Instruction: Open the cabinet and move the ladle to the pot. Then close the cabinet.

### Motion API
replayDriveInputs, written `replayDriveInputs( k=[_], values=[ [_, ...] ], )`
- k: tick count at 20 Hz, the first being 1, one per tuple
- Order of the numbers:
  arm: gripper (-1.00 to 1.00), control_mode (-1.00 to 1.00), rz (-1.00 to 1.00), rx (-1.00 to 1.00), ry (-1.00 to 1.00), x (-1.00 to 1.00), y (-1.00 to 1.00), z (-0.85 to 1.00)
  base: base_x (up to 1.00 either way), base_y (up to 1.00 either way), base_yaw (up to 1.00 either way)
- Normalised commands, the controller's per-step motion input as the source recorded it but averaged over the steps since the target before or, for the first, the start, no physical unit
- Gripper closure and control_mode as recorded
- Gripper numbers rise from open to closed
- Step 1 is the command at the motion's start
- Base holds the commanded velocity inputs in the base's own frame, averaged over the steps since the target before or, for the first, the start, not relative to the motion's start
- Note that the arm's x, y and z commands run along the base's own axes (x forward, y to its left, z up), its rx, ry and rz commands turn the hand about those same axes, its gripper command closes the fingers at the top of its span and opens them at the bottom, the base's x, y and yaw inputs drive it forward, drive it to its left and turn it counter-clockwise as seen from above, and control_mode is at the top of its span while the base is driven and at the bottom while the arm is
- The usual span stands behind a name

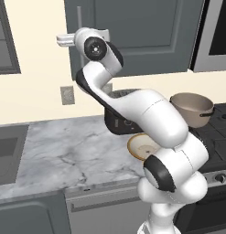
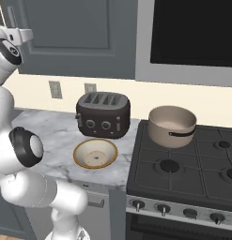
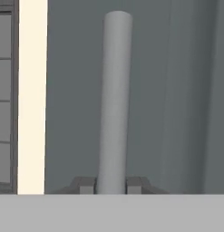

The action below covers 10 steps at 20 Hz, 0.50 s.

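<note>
The cabinet hangs shut on the wall above the toaster, door flush. Its handle, a smooth rigid bar, stands upright near the door's left edge, and the gripper is on its middle, jaws closed on the bar, one tip either side. I'd say that's a fair hold: a stiff hinged door swings lightly but only along its arc, and a round bar could slip if pulled off-line. The ladle is presumably behind the door; I can't see it. Right of the toaster the pot waits on the stove; a bowl lies on the counter before the toaster.
</note>
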Motion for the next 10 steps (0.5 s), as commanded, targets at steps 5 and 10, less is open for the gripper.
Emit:
replayDriveInputs(
  k=[5,10],
  values=[
    [1.00,-1.00,0.00,0.00,0.00,-0.22,0.00,-0.01,0.00,0.00,0.00],
    [1.00,-1.00,0.02,0.00,0.00,-0.38,-0.04,0.00,0.00,0.00,0.00]
  ],
)
